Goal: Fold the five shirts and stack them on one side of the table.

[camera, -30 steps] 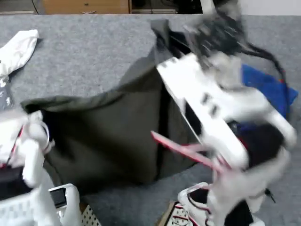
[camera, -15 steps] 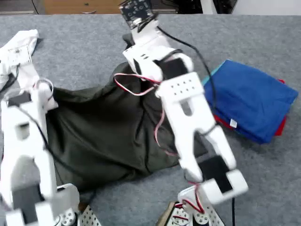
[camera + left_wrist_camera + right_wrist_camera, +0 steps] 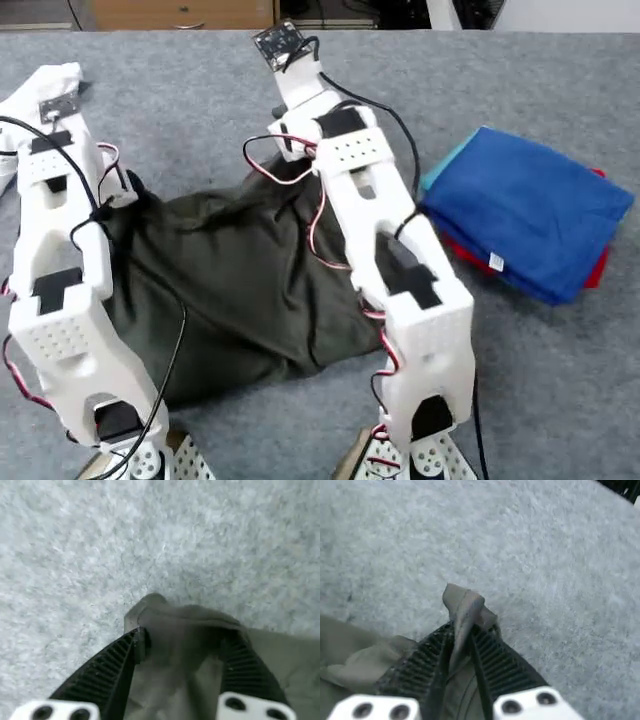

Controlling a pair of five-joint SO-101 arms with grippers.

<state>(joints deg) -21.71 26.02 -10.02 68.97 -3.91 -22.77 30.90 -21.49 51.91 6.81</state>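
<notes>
1. Olive shirt [image 3: 230,285]: a second ago it was spread wider across the grey table [image 3: 180,90], with both arms reaching out higher above it. Both arms have since come down lower at its far edge, and the cloth now covers less ground.
2. We judge this to be one fold being carried through. Setting the right corner down, letting go of it and flattening are still to come, so this shirt is not ready to stack.
3. It lies mid-table between the arms, dark and soft. It is creased all over and bunched at the two far corners. Its near edge is rounded, and the outline is not yet a neat rectangle.
4. The left gripper [image 3: 182,640] is opening its jaws around a thick wad of one corner. The right gripper [image 3: 465,630] has its jaws squeezed together on a thin upright ridge of cloth.
5. A folded blue shirt [image 3: 525,210] sits on a red one [image 3: 600,262] at the right side, near the olive shirt but apart from it. A white shirt [image 3: 40,85] lies unfolded at the far left corner.
</notes>
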